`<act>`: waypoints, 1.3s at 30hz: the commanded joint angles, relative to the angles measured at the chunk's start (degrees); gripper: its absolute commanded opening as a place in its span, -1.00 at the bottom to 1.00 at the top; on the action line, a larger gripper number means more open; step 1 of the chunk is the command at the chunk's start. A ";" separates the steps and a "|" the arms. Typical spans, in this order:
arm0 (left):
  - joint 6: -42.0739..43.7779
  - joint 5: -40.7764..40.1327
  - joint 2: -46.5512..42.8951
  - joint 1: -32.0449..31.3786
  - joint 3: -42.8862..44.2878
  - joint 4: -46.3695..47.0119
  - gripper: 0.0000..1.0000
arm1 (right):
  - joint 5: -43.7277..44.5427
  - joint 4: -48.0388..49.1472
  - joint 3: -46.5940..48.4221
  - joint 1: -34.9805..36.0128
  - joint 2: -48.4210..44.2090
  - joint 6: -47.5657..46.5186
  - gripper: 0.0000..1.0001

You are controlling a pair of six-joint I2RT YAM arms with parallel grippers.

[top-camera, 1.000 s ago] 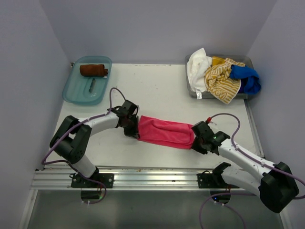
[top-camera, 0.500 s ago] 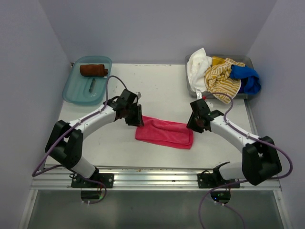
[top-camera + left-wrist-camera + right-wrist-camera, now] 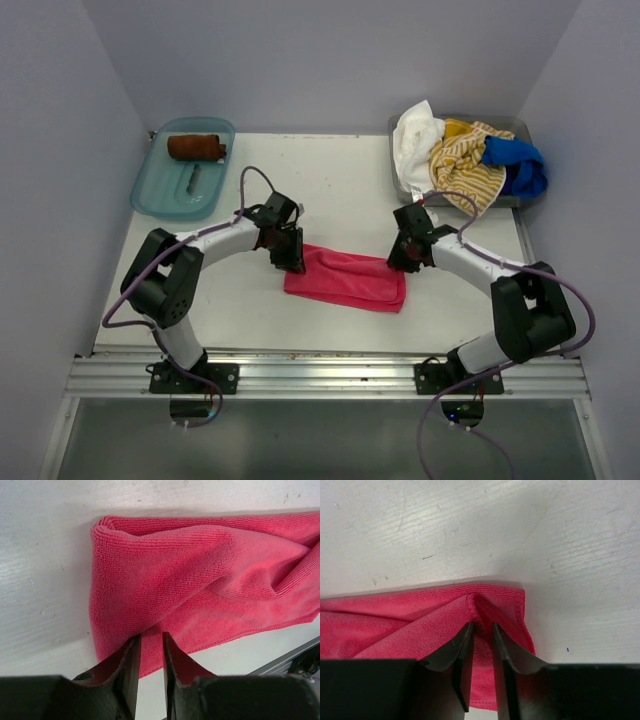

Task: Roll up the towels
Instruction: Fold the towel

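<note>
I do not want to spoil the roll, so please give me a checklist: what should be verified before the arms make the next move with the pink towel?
1. Towel lies folded: ok.
2. Towel smooth: not ok, creases run across it.
3. Left fingers at its left end: ok.
4. Right fingers at its right end: ok.
5. Cloth gripped by the fingers: not yet.
6. Tray and bin apart from the towel: ok.
</note>
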 commanded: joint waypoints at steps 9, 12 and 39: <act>2.08 1.17 2.21 0.44 -1.35 4.06 -0.52 | 6.58 1.00 0.40 -0.55 -6.02 3.74 -1.00; 1.64 0.81 2.65 0.44 -2.32 4.93 -0.54 | 9.75 -0.05 -0.74 -0.63 -8.94 4.18 -1.00; 2.08 0.90 2.47 0.44 -2.15 4.41 -0.55 | 8.02 0.03 -9.34 -0.46 -22.03 3.30 -0.13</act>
